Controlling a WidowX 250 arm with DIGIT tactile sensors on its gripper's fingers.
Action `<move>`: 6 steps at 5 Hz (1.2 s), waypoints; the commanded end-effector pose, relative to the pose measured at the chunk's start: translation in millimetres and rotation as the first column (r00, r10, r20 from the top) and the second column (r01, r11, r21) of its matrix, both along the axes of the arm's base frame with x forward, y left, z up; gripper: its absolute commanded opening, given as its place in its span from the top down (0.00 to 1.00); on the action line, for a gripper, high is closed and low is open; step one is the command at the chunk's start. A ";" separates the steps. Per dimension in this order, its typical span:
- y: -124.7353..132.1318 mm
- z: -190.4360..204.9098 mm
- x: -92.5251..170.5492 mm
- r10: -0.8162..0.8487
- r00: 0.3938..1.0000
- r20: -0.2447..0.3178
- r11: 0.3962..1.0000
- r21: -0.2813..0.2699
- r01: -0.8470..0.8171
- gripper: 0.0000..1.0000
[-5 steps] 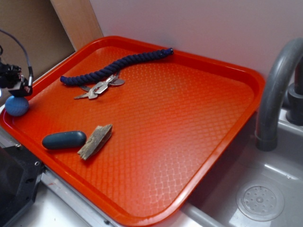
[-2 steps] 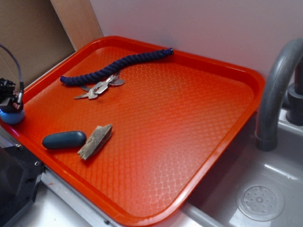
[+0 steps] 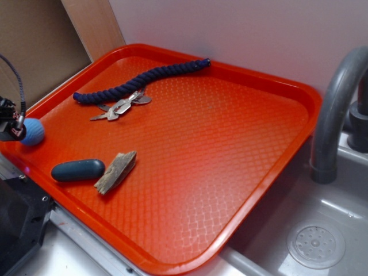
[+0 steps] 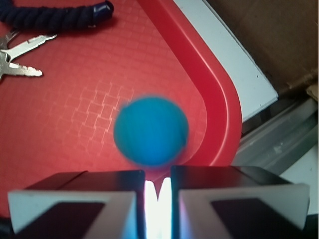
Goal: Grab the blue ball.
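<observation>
Gripper (image 4: pixel 158 191) nearly closed, only a thin bright slit between the two pads, nothing clamped in it. Wrist view shows the blue ball (image 4: pixel 151 130) loose just ahead of the fingertips, blurred at the edges so probably rolling, sitting on the tray floor next to the raised corner rim of the red tray (image 4: pixel 219 107). Exterior view: ball (image 3: pixel 33 131) at the far left edge of the tray (image 3: pixel 299 92), gripper (image 3: pixel 11 129) right beside it, mostly cut off by the frame edge; contact between them cannot be told. Progress judgement: grasp not made, ball not captured, task basically still all to do. Left: open the jaws, re-centre over the ball, come down around it, close, lift. Risk: ball is round and close to the rim, could skid off again under a pinch. Other items untouched and well apart: navy rope (image 3: pixel 141 80), keys (image 3: pixel 119 106), dark capsule (image 3: pixel 77 170), wood chip (image 3: pixel 116 171).
</observation>
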State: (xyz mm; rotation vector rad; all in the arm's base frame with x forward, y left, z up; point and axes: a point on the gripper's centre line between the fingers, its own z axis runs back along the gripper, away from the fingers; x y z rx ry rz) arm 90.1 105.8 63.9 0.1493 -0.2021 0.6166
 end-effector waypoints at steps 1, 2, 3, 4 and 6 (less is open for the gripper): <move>-1.8 7.3 -0.1 0.077 0.997 0.019 0.997 0.029 -0.078 1.00; -2.5 4.1 10.2 0.102 0.995 0.011 0.994 0.025 -0.103 1.00; 2.7 -1.3 17.1 0.267 0.962 0.059 0.963 0.028 -0.269 0.00; 7.7 -6.2 23.8 0.339 0.938 0.074 0.941 0.000 -0.339 0.00; 17.0 -0.7 42.8 0.410 0.911 0.041 0.912 -0.022 -0.409 0.00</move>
